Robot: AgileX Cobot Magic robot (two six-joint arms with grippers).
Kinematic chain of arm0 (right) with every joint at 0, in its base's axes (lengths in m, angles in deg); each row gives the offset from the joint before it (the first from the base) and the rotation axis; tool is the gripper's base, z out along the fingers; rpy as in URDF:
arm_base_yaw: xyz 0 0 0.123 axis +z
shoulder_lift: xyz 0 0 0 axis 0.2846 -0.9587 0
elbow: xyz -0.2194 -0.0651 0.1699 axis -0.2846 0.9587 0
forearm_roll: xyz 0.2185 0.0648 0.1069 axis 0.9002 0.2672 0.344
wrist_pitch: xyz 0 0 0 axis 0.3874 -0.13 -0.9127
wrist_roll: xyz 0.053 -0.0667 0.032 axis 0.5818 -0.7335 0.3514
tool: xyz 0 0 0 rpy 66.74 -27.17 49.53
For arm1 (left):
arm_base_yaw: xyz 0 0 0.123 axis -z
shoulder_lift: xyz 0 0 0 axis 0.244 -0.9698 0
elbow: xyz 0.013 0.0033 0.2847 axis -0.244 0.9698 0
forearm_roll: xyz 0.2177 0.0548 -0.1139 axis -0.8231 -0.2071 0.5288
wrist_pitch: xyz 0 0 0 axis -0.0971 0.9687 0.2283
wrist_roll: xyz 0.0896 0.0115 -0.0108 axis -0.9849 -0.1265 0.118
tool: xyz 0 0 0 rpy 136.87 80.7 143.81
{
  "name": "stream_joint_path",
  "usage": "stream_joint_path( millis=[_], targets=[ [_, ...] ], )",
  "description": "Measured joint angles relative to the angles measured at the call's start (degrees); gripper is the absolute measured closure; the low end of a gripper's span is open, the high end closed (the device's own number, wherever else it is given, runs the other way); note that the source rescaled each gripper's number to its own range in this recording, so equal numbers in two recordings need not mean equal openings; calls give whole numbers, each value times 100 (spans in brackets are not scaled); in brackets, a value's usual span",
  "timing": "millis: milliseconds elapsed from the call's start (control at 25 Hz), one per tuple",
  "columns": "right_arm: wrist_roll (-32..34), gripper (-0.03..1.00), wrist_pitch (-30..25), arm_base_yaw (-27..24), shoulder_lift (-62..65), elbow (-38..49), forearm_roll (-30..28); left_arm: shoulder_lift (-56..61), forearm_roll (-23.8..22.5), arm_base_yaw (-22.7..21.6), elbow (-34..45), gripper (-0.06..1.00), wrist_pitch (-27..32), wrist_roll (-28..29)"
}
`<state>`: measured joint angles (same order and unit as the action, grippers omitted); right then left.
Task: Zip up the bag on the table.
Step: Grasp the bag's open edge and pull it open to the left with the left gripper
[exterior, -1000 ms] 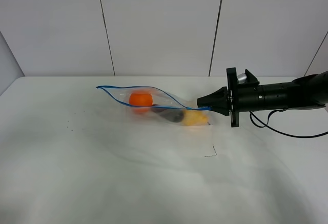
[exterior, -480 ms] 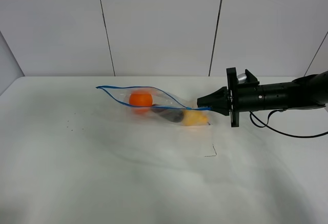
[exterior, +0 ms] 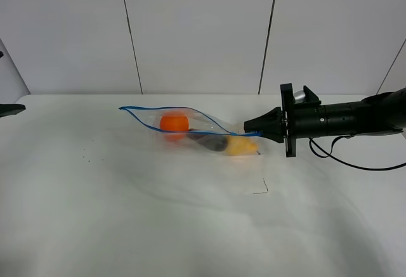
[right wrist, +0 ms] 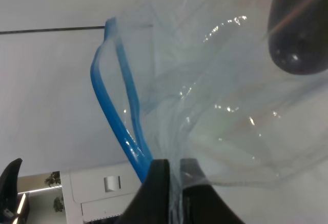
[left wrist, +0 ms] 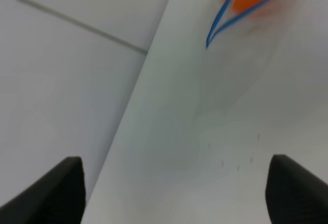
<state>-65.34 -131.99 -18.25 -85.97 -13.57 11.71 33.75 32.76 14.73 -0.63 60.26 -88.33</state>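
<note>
The clear bag (exterior: 196, 125) lies on the white table (exterior: 190, 226) with an orange ball (exterior: 174, 123), a dark item (exterior: 212, 142) and a yellow item (exterior: 241, 146) inside. Its blue zipper strip (exterior: 146, 108) gapes open along the far edge. My right gripper (exterior: 248, 127) is shut on the bag's right corner; in the right wrist view the fingers (right wrist: 160, 190) pinch the plastic beside the blue strip (right wrist: 120, 116). My left gripper (left wrist: 174, 193) is open and empty above the table, well short of the bag's left tip (left wrist: 212, 34).
A dark part of the left arm (exterior: 9, 108) shows at the left edge of the high view. A black cable (exterior: 355, 163) trails behind the right arm. A small dark mark (exterior: 261, 190) lies on the table in front of the bag.
A dark part of the left arm has come into the high view at its left edge. The right gripper and the bag have not moved.
</note>
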Motion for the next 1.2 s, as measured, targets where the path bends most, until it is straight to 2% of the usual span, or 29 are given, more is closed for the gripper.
stream_joint_path(
  millis=[200,360,560,840,1200],
  targets=[
    [0,97,0,0,0,0,37,-169,745,267,0,2,-301,-484],
    [0,97,0,0,0,0,79,-373,1093,934,0,2,-662,-512],
    [0,97,0,0,0,0,120,-914,1273,2075,0,2,-1246,-456],
    [0,97,0,0,0,0,121,-1993,1318,3554,0,2,-2683,-446],
    [0,97,0,0,0,0,121,-3400,1322,4781,0,2,-4724,-444]
  ],
)
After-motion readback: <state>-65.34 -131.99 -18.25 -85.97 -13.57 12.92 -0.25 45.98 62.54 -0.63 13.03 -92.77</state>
